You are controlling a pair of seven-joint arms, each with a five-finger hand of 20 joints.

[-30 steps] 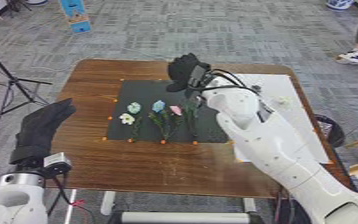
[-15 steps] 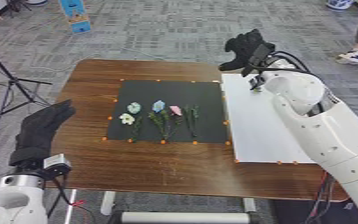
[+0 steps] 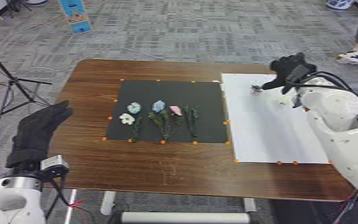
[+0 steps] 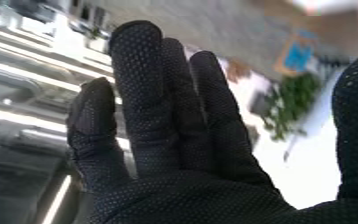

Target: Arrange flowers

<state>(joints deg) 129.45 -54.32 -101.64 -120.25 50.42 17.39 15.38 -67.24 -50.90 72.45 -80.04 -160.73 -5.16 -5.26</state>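
Holding straight fingers by the table [image 3: 175, 172], left hand [image 3: 35, 132] is kept aside, likely for clearance; flowers [image 3: 159, 106] are laid side by side on black mat [image 3: 168, 89], probably for easy picking; at white sheet's [image 3: 269, 142] far end, right hand [image 3: 291, 67] is opened wide, empty

At the frame's centre, a pale green flower [image 3: 134, 107], white flower [image 3: 127, 119], blue flower [image 3: 159, 105] and pink flower [image 3: 175, 110] lie flat on a black sheet [image 3: 213, 92], beside leafy green stems [image 3: 191, 118] pointing toward the bottom edge.
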